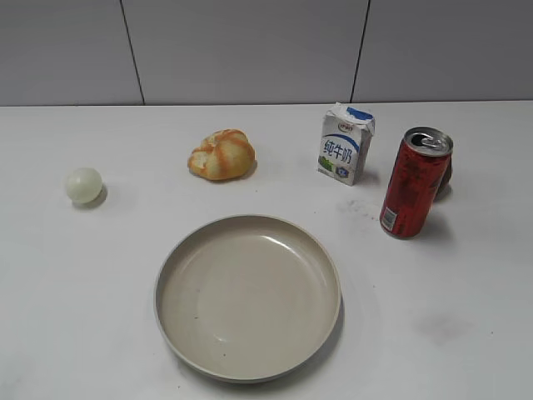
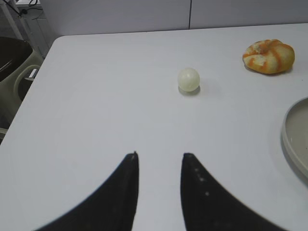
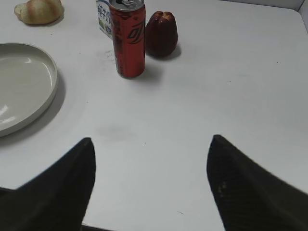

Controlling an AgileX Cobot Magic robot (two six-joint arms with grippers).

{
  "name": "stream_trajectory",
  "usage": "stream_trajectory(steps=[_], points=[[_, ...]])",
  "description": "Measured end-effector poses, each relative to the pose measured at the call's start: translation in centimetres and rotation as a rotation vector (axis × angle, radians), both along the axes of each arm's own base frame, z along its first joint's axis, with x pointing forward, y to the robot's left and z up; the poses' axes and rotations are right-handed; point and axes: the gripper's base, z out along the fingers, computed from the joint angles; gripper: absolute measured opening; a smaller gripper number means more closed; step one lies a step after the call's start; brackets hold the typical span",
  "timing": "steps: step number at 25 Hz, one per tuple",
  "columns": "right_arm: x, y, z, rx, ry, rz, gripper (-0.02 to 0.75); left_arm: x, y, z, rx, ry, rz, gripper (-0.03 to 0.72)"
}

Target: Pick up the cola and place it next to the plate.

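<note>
The cola (image 1: 414, 183) is a tall slim red can with a silver top, standing upright on the white table to the right of the plate; it also shows in the right wrist view (image 3: 128, 39). The plate (image 1: 247, 296) is large, round and beige, empty, in the near middle; its rim shows in the right wrist view (image 3: 33, 82) and the left wrist view (image 2: 294, 139). My right gripper (image 3: 151, 139) is open and empty, well short of the cola. My left gripper (image 2: 160, 155) is open and empty over bare table. Neither gripper shows in the exterior view.
A white-and-blue milk carton (image 1: 346, 143) stands left of and behind the cola. A dark red fruit (image 3: 161, 33) sits just behind the cola. A bread roll (image 1: 221, 155) and a pale ball (image 1: 84, 185) lie at the back left. The table's left edge (image 2: 33, 77) is near.
</note>
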Motion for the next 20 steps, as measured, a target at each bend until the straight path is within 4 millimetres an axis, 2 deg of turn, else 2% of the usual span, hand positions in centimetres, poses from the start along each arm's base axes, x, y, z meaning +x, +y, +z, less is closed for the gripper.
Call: stream_trajectory(steps=[12, 16, 20], points=[[0.5, 0.1, 0.1, -0.008, 0.024, -0.001, 0.574, 0.0, 0.0, 0.0, 0.0, 0.0, 0.0, 0.236], [2.1, 0.4, 1.0, -0.031, 0.036, -0.009, 0.574, 0.0, 0.0, 0.0, 0.0, 0.0, 0.0, 0.236], [4.7, 1.0, 2.8, -0.008, 0.058, -0.02, 0.574, 0.0, 0.0, 0.0, 0.0, 0.0, 0.0, 0.236]])
